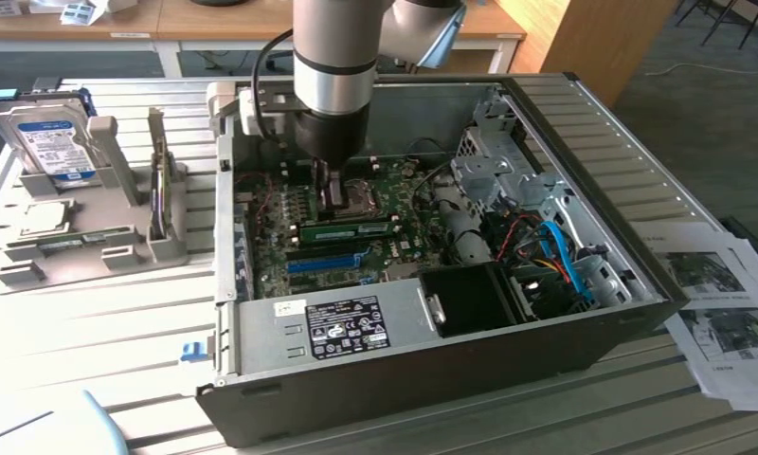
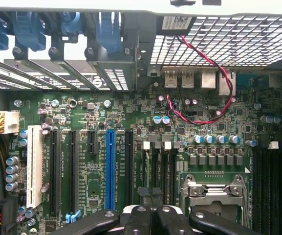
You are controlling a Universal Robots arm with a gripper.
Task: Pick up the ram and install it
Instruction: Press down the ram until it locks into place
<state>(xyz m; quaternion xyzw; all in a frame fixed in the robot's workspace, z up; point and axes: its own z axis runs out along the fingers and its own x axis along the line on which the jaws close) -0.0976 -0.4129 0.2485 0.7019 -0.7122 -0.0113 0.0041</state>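
We see the pincer (image 1: 330, 185) lowered inside the open case (image 1: 632, 256), its fingers (image 2: 150, 218) clenched together with nothing visibly between them, just above the motherboard (image 2: 106, 196). Right beneath and beside the fingertips sits the CPU socket (image 1: 353, 194) with its metal latch frame (image 2: 214, 191), close to the pincer in the wrist view as well. Just past the pincer, toward the case's front, the ram (image 1: 350, 228) lies seated flat in its slot, a green stick running across the board, apart from the fingers. A little farther the same way we find the blue slot (image 1: 322, 263), which the wrist view shows as a long blue strip (image 2: 111, 166) between black slots, with a white slot (image 2: 34, 164) further off. Beyond the pincer toward the case's rear wall, a red-and-black twisted wire (image 2: 214, 78) loops over the board near the port block. Further out, near the front of the case, the power supply (image 1: 334, 327) with its label lies beside a black cover (image 1: 480, 296). Well away from the pincer, outside the case on the exterior view's left, a hard drive (image 1: 50, 142) stands upright in a grey holder (image 1: 114, 242) on the table (image 1: 88, 332), and printed sheets (image 1: 720, 313) lie on the exterior view's right.
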